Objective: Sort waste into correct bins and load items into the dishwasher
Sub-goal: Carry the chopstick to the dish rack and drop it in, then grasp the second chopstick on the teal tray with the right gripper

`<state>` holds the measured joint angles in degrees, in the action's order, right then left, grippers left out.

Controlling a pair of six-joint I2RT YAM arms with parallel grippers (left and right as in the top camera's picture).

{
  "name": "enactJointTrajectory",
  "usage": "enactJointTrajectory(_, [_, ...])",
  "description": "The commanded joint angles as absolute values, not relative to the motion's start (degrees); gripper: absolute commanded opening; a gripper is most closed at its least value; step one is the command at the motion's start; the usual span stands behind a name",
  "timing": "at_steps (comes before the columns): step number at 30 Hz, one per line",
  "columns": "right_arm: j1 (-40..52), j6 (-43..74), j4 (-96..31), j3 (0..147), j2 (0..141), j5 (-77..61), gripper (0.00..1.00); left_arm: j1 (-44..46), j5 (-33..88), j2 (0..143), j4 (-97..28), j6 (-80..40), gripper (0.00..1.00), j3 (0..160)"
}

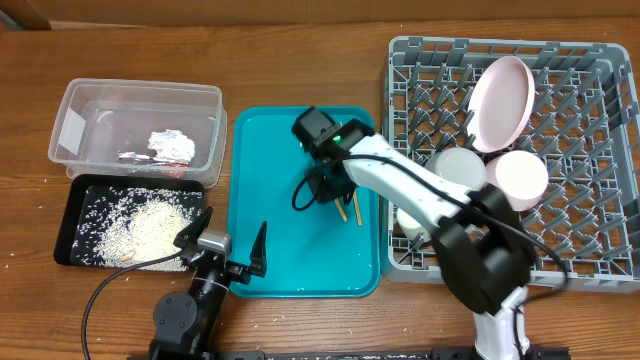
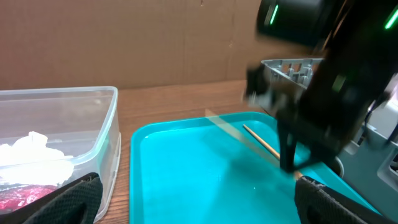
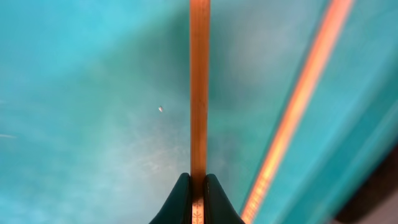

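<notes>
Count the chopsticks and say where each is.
2. One chopstick is pinched in the right gripper over the teal tray; the other chopstick is beside it, near the tray's right edge.

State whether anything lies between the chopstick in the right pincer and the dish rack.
The right pincer is shut on one chopstick. The second chopstick lies beside it on the rack side, then comes the raised rim of the teal tray. Nothing else visible stands before the dish rack.
</notes>
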<state>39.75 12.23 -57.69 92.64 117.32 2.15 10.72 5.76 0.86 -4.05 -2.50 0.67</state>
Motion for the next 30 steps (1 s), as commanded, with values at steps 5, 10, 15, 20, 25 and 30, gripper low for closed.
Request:
enactJointTrajectory(5, [28.6,20.2,-58.9,95.8,103.6,8.1,0.04,10.2,5.4,0.3,-4.0,-1.3,1.0,0.3])
enactJointTrajectory(10, [21.3,15.0,-57.5,93.8,106.2,7.9,0.04,10.2,5.4,0.3,-4.0,-1.3,1.0,0.3])
enactJointTrajectory(15, [20.9,9.4,-58.4,94.0,108.6,7.7,0.33,10.2,5.4,0.3,-4.0,-1.3,1.0,0.3])
enactJointTrajectory(20, [28.1,9.3,-58.0,95.8,105.2,7.2,0.42,10.2,5.4,0.3,-4.0,-1.3,1.0,0.3])
enactJointTrajectory(25, [36.6,9.3,-54.7,92.4,107.4,7.8,0.51,10.2,5.4,0.3,-4.0,-1.3,1.0,0.3])
enactJointTrajectory(30, [36.7,10.7,-50.4,87.4,114.6,9.9,0.51,10.2,5.4,0.3,-4.0,-1.3,1.0,0.3])
